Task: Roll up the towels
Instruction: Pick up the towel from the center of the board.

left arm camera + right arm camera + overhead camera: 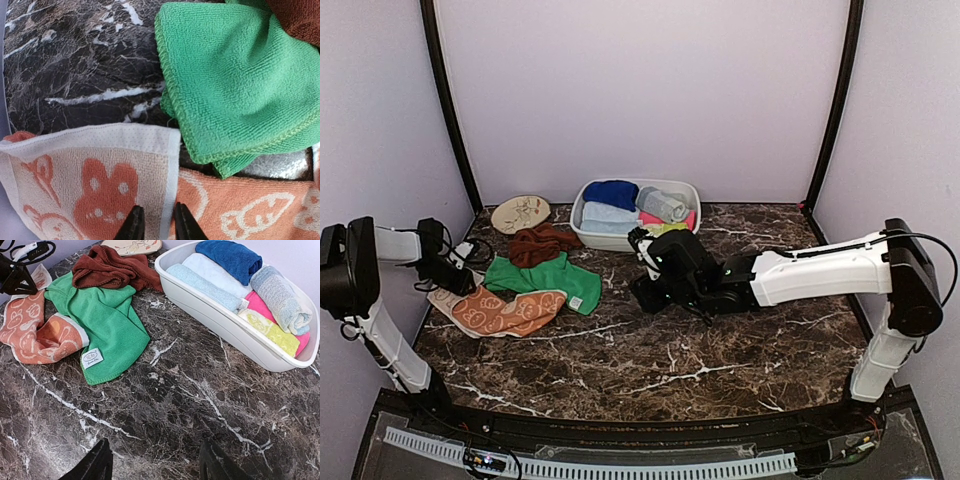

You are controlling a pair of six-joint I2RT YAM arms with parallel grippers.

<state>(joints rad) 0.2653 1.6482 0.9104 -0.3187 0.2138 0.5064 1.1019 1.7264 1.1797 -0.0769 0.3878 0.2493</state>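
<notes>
Three logged heaped left of white basin (pixel 225 330): orange bunny-print towel (pixel 505 312), green towel (pixel 535 275), rust-brown towel (pixel 542 243). Judged light, limp; best pinched at a hem corner. Found left gripper (pixel 156 225) narrow over orange hem, right gripper (pixel 155 465) wide, empty.

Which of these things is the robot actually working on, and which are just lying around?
Job: orange towel.
Lying about: green towel, rust-brown towel, white basin, rolled towels inside it, round cream disc.

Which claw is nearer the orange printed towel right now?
Left. The left claw sits directly over the orange towel, at its cream edge; the right claw hovers above bare marble beyond the green towel.
</notes>
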